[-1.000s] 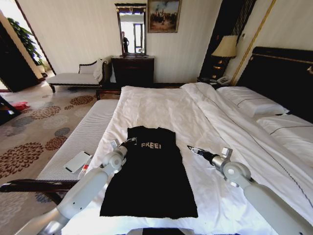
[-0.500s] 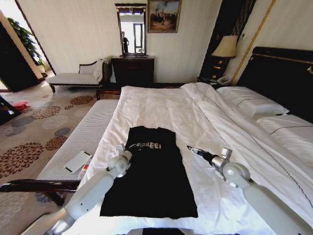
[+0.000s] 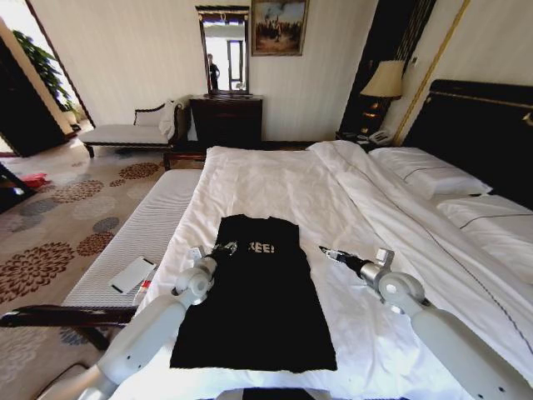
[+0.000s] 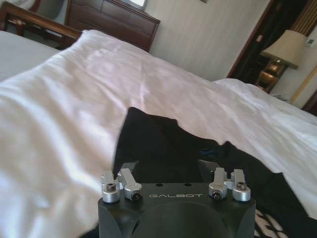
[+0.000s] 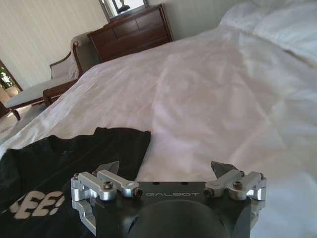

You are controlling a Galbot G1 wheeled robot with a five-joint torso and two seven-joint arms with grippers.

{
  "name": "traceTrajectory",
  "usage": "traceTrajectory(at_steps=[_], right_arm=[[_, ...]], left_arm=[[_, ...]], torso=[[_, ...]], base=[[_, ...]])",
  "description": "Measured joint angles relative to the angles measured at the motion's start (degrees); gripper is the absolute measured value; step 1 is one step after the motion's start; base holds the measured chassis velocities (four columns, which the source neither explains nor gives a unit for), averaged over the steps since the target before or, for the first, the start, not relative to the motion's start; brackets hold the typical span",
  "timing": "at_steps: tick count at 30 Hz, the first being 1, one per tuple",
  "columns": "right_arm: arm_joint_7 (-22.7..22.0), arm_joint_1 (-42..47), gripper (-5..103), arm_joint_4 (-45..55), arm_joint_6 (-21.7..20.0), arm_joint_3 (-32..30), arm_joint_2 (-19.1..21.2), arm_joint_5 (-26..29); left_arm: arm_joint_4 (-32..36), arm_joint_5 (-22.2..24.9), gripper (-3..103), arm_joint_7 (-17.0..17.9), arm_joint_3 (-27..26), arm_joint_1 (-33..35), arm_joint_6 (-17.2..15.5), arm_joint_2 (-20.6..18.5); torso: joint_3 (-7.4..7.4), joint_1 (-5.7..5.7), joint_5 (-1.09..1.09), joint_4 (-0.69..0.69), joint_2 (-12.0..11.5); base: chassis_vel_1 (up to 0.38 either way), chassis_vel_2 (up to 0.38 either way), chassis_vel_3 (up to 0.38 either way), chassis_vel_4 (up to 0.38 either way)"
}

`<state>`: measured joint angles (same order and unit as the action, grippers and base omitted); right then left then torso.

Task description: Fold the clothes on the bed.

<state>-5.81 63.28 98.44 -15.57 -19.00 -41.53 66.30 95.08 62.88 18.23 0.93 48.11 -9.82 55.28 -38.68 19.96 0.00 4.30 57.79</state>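
**A:** What have you got around the work?

**B:** I see the bed (image 3: 275, 179) taking up most of the head view, white sheets, with pillows (image 3: 429, 177) and a dark headboard (image 3: 483, 125) on my right. Along the bed's left side runs a pale cushioned bench (image 3: 133, 237) with a flat white item (image 3: 132, 274) lying on it. Against the far wall stand a dresser (image 3: 226, 119) with a mirror (image 3: 223, 48), a chaise (image 3: 125, 132) and a lamp (image 3: 384, 81). Nothing lies on the sheet between my arms and the garment.

**A:** And the T-shirt?

**B:** The black T-shirt (image 3: 258, 296) lies flat on the near half of the bed, spread out to its full width, lettering toward the far end.

**A:** Where are the tools?

**B:** The left tool (image 3: 228, 247) sits over the shirt's far left corner, covering the start of the lettering. The right tool (image 3: 323, 250) hangs over bare sheet just beside the shirt's right edge, apart from it.

**A:** What do the wrist cameras add?

**B:** From the left wrist I see the left tool (image 4: 169, 166) with its fingers (image 4: 128, 167) spread, black cloth directly under them and a raised fold of sheet beside. From the right wrist the right tool (image 5: 165, 168) is spread too, its fingertips (image 5: 220, 167) over white sheet, the shirt's corner and lettering off to one side.
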Motion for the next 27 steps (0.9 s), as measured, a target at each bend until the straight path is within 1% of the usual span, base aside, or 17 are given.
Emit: traceTrajectory(at_steps=[1, 2, 3, 4, 6, 7, 10, 11, 12, 15, 17, 18, 21, 22, 24, 25, 27], right_arm=[[0.3, -0.2, 100, -0.4, 0.6, 0.3, 0.0, -1.0], [1.4, -0.6, 100, -1.6, 1.8, 1.0, -0.1, -3.3], [1.4, -0.6, 100, -1.6, 1.8, 1.0, -0.1, -3.3], [2.2, -1.0, 100, -2.3, 2.4, 1.4, -0.1, -4.0], [5.3, -2.3, 100, -4.1, 4.4, 2.4, -0.1, -3.9], [5.3, -2.3, 100, -4.1, 4.4, 2.4, -0.1, -3.9], [9.9, -5.0, 100, -7.0, 5.7, 4.9, 0.6, -2.1], [11.2, -6.1, 100, -7.9, 5.7, 5.8, 1.1, -1.4], [11.2, -6.1, 100, -7.9, 5.7, 5.8, 1.1, -1.4], [14.2, -10.6, 100, -11.2, 4.4, 9.6, 2.2, 1.4], [14.7, -12.7, 100, -12.6, 4.0, 11.3, 2.3, 2.1], [15.3, -16.3, 100, -14.4, 3.4, 13.9, 2.2, 3.4], [16.3, -25.1, 100, -18.8, 1.5, 20.0, 0.6, 6.7], [16.3, -25.1, 100, -18.8, 1.5, 20.0, 0.6, 6.7], [16.7, -29.4, 100, -21.7, 0.5, 24.0, -0.9, 8.6], [16.7, -29.4, 100, -21.7, 0.5, 24.0, -0.9, 8.6], [17.6, -33.8, 100, -25.6, 0.2, 28.7, -2.9, 10.7]], left_arm=[[-0.1, -0.2, 72, 0.0, -0.2, 0.1, 0.0, -0.2], [-0.5, -0.8, 82, -0.2, -0.8, 0.3, 0.0, -0.9], [-0.5, -0.8, 82, -0.2, -0.8, 0.3, 0.0, -0.9], [-0.7, -1.3, 88, -0.6, -1.2, 0.3, 0.0, -1.2], [-2.4, -3.8, 97, -2.9, -2.1, 0.1, 0.2, -1.5], [-2.4, -3.8, 97, -2.9, -2.1, 0.1, 0.2, -1.5], [-6.0, -5.6, 99, -5.7, -3.1, -1.2, 0.7, -0.2], [-6.8, -5.3, 100, -6.0, -3.4, -1.8, 0.6, 0.6], [-6.8, -5.3, 100, -6.0, -3.4, -1.8, 0.6, 0.6], [-9.2, -2.9, 100, -6.5, -3.6, -4.8, 0.0, 2.0], [-10.3, -2.3, 100, -6.5, -3.3, -6.0, -0.1, 2.5], [-12.2, -1.5, 100, -6.8, -2.7, -7.9, -0.2, 3.1], [-17.5, 0.4, 100, -7.5, -1.1, -12.3, -0.5, 4.8], [-17.5, 0.4, 100, -7.5, -1.1, -12.3, -0.5, 4.8], [-20.8, 1.3, 100, -8.0, -0.4, -14.6, -0.8, 5.9], [-20.8, 1.3, 100, -8.0, -0.4, -14.6, -0.8, 5.9], [-24.5, 1.5, 100, -9.1, 0.7, -16.6, -1.0, 7.0]], torso=[[0.0, 0.0, 0.0, 0.0, 0.0], [0.0, 0.0, 0.0, 0.0, 0.0], [0.0, 0.0, 0.0, 0.0, 0.0], [0.0, 0.0, 0.0, 0.02, 0.0], [0.0, -0.01, 0.0, 0.02, 0.0], [0.0, -0.01, 0.0, 0.02, 0.0], [0.0, 0.0, 0.01, 0.0, 0.0], [0.0, 0.0, -0.01, 0.0, 0.0], [0.0, 0.0, -0.01, 0.0, 0.0], [0.0, 0.0, 0.0, 0.03, 0.0], [0.0, 0.0, 0.03, 0.05, 0.0], [0.0, 0.0, 0.02, 0.04, 0.0], [-0.01, 0.01, -0.01, 0.0, 0.0], [-0.01, 0.01, -0.01, 0.0, 0.0], [-0.01, 0.02, 0.0, -0.01, 0.0], [-0.01, 0.02, 0.0, -0.01, 0.0], [-0.02, 0.01, 0.0, 0.01, 0.0]], base=[[0.0, 0.0, 0.0, 0.0], [0.0, 0.0, 0.0, 0.0], [0.0, 0.0, 0.0, 0.0], [0.0, 0.0, 0.0, 0.0], [0.0, 0.0, 0.0, 0.0], [0.0, 0.0, 0.0, 0.0], [0.0, 0.0, 0.0, 0.0], [0.0, 0.0, 0.0, 0.0], [0.0, 0.0, 0.0, 0.0], [0.0, 0.0, 0.0, 0.0], [0.0, 0.0, 0.0, 0.0], [0.0, 0.0, 0.0, 0.0], [0.0, 0.0, 0.0, 0.0], [0.0, 0.0, 0.0, 0.0], [0.0, 0.0, 0.0, 0.0], [0.0, 0.0, 0.0, 0.0], [0.0, 0.0, 0.0, 0.0]])
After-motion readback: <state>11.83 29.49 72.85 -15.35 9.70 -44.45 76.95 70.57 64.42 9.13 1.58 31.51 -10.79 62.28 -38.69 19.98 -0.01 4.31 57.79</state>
